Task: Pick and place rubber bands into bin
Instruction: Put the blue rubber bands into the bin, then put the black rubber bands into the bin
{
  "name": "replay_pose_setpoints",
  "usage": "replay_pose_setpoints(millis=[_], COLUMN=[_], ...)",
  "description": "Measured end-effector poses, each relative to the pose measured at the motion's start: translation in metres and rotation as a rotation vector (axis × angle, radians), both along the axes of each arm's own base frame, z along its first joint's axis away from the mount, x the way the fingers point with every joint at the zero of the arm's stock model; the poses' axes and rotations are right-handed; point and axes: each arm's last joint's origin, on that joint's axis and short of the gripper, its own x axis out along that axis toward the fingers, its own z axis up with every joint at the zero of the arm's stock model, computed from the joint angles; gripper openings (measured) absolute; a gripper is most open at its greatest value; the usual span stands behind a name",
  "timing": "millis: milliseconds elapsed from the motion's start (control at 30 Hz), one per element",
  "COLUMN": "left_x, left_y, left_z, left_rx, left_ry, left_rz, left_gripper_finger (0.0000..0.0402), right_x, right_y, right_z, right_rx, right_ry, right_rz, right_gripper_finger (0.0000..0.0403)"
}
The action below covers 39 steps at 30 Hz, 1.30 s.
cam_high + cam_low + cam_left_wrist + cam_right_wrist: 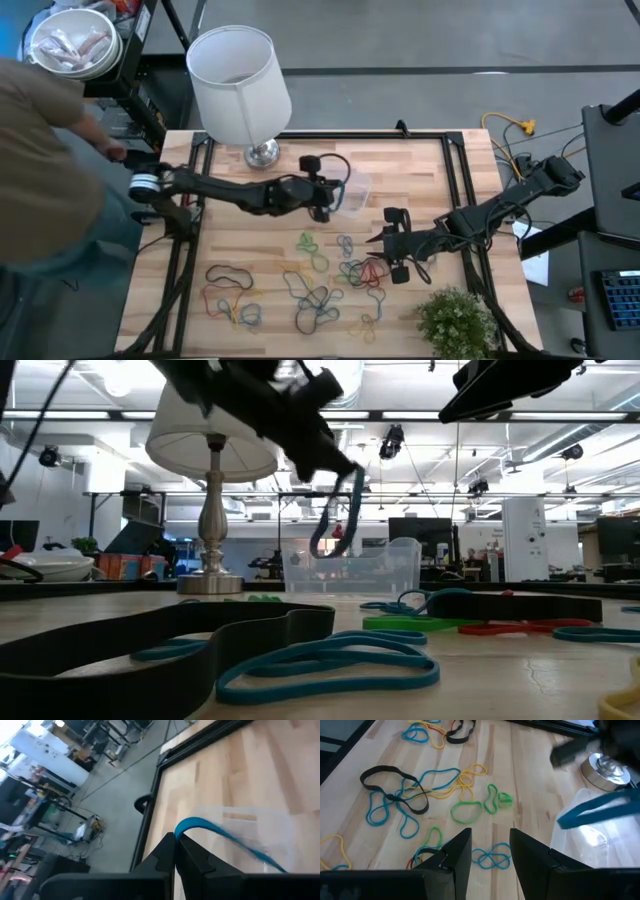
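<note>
Two arms work over one wooden table. The left gripper hangs above the left side of the single clear bin, fingers pinched shut on one blue band that dangles in a long loop above the bin's open top — in the low view its lower end hangs about level with the rim, and whether it touches cannot be told. The right gripper hovers low above the scattered rubber bands, jaws standing partly open with nothing between them.

An exact count of the loose bands is not possible, since many overlap in tangles; blue ones are the most numerous, with several yellow, a few green and red, and at least two black — one black band lies across blue and yellow loops. They spread over the near half of the table, from the left side to just under the right gripper.

One lamp stands at the far edge, its base just left of the bin. One small plant sits at the near right corner, close to the right arm. Bare wood stays open at the far right and far left.

A person is cut off at the left edge, and the bin's contents are hard to make out through its clear walls.
</note>
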Motion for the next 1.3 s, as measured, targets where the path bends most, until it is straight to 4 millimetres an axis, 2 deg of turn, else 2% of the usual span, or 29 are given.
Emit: replay_pose_setpoints(millis=[267,600,1000,1100,1300], left_x=[0.024,0.024,0.017,0.017,0.016], left_y=[0.019,0.023,0.023,0.023,0.021], left_z=[-0.029,-0.035,-0.032,-0.032,-0.028], left_rx=[0.075,0.059,-0.001,0.0,-0.064], left_ry=[0.059,0.117,0.146,0.186,0.309], left_rz=[0.116,0.143,0.168,0.168,0.134], left_gripper_finger=[0.0,0.0006,0.0141,0.0156,0.0159], right_x=[0.0,0.0,0.0,0.0,-0.001], right_y=[0.0,0.0,0.0,0.0,0.0], right_z=[0.0,-0.001,-0.001,-0.001,-0.001], right_rx=[-0.002,-0.01,-0.012,-0.013,-0.009], right_ry=[0.003,0.007,0.007,0.008,0.008], right_rz=[0.001,0.009,0.01,0.01,0.007], right_gripper_finger=[0.0127,0.0127,0.0127,0.0127,0.0127])
